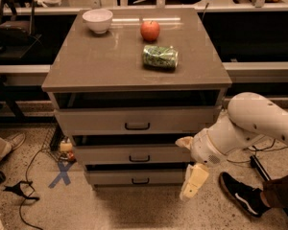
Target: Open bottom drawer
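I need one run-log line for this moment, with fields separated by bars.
task: open bottom drawer | hand: by drawer's right edge, apart from handle | grasp: not yet

Dim warm light, glare on cabinet top (110, 56), dark drawer gaps (134, 99), jaws pale lower right

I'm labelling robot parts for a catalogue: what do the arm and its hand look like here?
The arm is a fat, smooth white tube with rounded joints and no visible cables or markings. Its hand, low beside the grey-beige bottom drawer, is a cream, flat, tapering piece.
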`<state>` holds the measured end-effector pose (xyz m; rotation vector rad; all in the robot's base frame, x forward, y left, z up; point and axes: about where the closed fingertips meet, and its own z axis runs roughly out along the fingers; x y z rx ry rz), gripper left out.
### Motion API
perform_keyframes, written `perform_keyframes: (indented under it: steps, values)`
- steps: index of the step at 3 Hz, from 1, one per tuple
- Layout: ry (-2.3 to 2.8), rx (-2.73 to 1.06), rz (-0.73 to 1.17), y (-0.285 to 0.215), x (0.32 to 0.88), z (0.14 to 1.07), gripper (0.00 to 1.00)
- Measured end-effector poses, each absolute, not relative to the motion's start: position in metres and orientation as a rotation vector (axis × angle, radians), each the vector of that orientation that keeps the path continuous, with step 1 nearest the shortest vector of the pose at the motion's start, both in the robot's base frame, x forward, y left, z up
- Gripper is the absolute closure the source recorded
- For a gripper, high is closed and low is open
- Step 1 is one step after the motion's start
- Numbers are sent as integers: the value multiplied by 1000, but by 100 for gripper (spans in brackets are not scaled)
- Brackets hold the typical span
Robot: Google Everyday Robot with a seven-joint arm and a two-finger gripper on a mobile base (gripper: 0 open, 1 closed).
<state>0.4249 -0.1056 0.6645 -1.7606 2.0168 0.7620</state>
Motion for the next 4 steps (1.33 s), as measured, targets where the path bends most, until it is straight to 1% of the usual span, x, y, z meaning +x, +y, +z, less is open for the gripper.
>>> perform_keyframes:
  steps: [1, 2, 4]
  values:
    - [2017, -1761, 762, -106, 425, 664, 0]
    - [2022, -1766, 755, -105, 424, 645, 0]
    - [2057, -1767, 735, -96, 437, 485, 0]
